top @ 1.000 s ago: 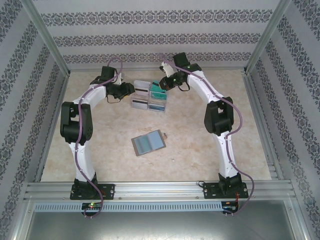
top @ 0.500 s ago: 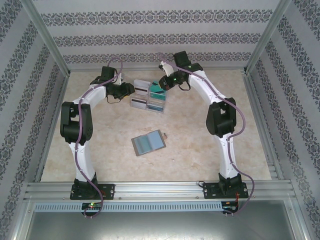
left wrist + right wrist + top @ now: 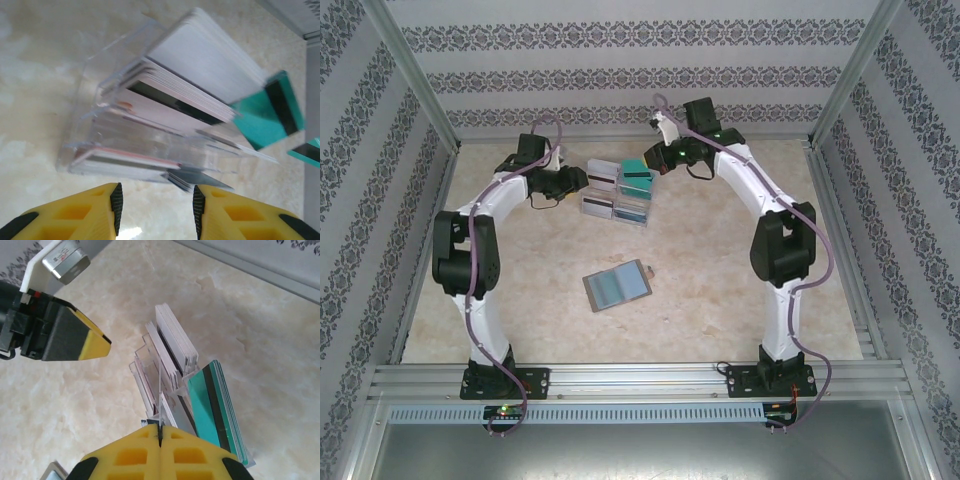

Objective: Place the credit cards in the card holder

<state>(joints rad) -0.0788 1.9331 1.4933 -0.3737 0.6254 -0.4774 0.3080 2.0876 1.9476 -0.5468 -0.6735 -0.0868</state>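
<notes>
A clear tray at the back of the table holds stacks of credit cards: white-grey ones and teal ones. My right gripper is shut on one teal card with a dark stripe, raised just above the tray; that card shows edge-on as a thin line and flat-on. My left gripper stands open at the tray's left end, nothing between its fingers. The card holder lies open, bluish-grey inside, in the middle of the table.
Metal rails and patterned walls close in the marble tabletop on all sides. The two grippers face each other across the tray, with the left one's black and yellow finger close by.
The right gripper has drawn up and back to the right, lifting a teal card out of the tray. The left arm's elbow has swung outward; its gripper stays by the tray.
</notes>
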